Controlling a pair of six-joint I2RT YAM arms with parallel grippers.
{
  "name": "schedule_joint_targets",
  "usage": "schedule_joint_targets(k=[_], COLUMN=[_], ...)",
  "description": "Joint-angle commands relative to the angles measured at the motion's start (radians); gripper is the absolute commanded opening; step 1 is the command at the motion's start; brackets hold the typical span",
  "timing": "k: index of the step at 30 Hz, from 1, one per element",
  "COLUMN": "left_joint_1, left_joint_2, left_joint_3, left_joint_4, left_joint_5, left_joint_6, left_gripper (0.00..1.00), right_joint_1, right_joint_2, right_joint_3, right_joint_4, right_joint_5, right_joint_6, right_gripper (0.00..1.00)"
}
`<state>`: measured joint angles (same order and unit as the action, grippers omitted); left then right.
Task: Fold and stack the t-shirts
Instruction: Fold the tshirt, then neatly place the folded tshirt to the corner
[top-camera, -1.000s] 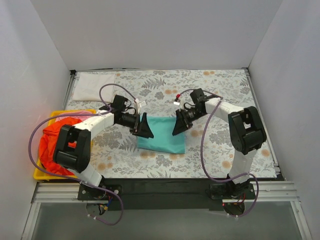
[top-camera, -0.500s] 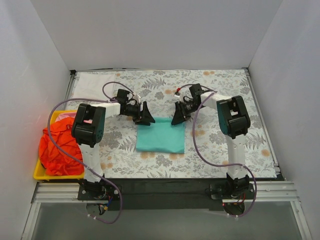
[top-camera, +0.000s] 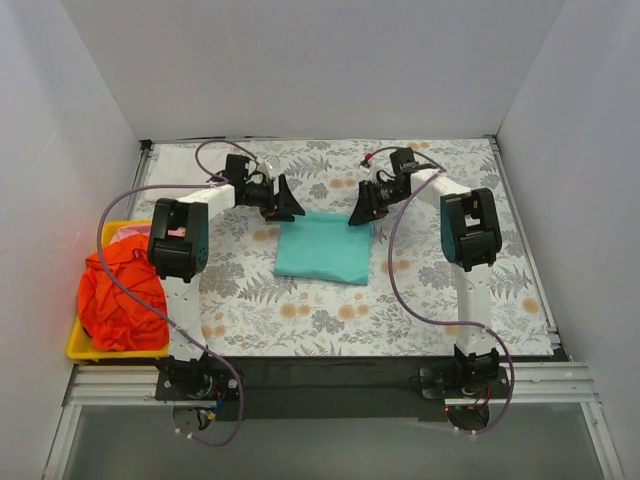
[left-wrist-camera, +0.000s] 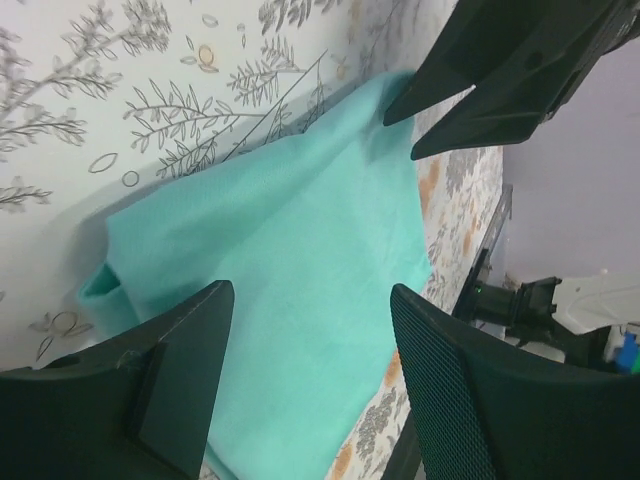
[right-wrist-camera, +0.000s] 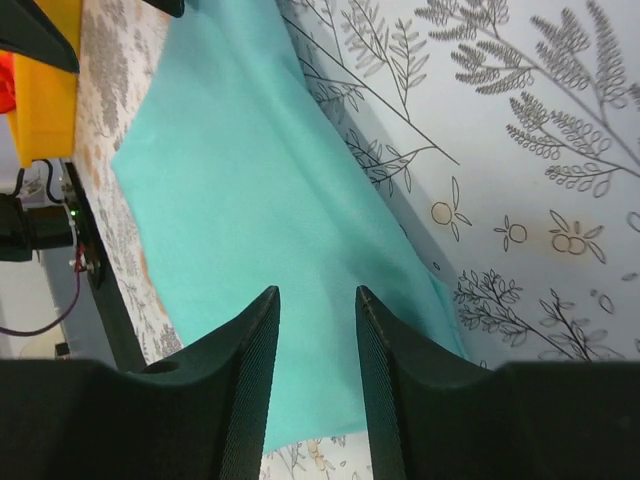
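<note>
The teal-green t-shirt (top-camera: 322, 250) lies folded into a flat, roughly square panel at the centre of the counter (top-camera: 450, 310), on the grey floral tablecloth (top-camera: 250, 300). From the left wrist view a small tuck of cloth pokes out at the corner nearest that camera, at about 8 o'clock in the picture.

Both arms reach to the shirt's far edge. The left fingers (top-camera: 284, 200) sit at its 11 o'clock corner and the right fingers (top-camera: 361, 207) at its 1 o'clock corner, their tips pointing in towards each other. In the left wrist view the left fingers (left-wrist-camera: 190, 340) are spread wide with nothing pinched, the teal cloth showing in the gap. In the right wrist view the right fingers (right-wrist-camera: 250, 350) are parted by a narrower gap, also holding nothing. Whether either pair touches the cloth cannot be told.

At 9 o'clock on the counter's edge a yellow tray (top-camera: 80, 348) holds the crumpled orange-red t-shirt (top-camera: 115, 295), with a bit of pink cloth (top-camera: 126, 232) showing at the tray's far end. The white t-shirt (top-camera: 180, 160) lies flat in the 11 o'clock corner
</note>
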<state>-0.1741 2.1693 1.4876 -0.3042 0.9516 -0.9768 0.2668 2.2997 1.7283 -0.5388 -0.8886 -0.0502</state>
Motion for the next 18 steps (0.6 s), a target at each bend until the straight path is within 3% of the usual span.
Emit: schedule_joint_targets(k=[1, 5, 8, 9, 12, 15, 18], left_joint_1=[0.047, 0.146, 0.212, 0.219, 0.222, 0.229, 0.245], left_joint_2=[-0.155, -0.322, -0.440, -0.456, -0.496, -0.468, -0.444], left_joint_3=[-0.004, -0.139, -0.188, -0.188, -0.175, -0.121, -0.105], left_joint_4=[-0.036, -0.032, -0.145, -0.174, -0.269, -0.378, -0.424], left_joint_5=[-0.017, -0.030, -0.109, -0.144, -0.311, -0.394, -0.386], left_joint_6=[0.008, -0.111, -0.061, -0.039, -0.010, 0.021, 0.038], left_gripper=[0.64, 0.65, 0.67, 0.68, 0.70, 0.70, 0.70], right_joint_1=[-0.008, 0.061, 0.190, 0.277, 0.447, 0.575, 0.670], right_joint_2=[-0.129, -0.245, -0.333, -0.359, -0.372, -0.347, -0.301], right_joint_3=[0.057, 0.031, -0.009, -0.018, -0.035, -0.029, -0.009], right_joint_4=[0.019, 0.013, -0.007, -0.012, -0.009, -0.003, 0.005], right_joint_5=[-0.091, -0.064, 0.138, 0.290, 0.539, 0.663, 0.746], right_joint_6=[0.006, -0.023, -0.117, -0.163, -0.224, -0.267, -0.293], right_gripper=[0.44, 0.45, 0.44, 0.43, 0.41, 0.40, 0.39])
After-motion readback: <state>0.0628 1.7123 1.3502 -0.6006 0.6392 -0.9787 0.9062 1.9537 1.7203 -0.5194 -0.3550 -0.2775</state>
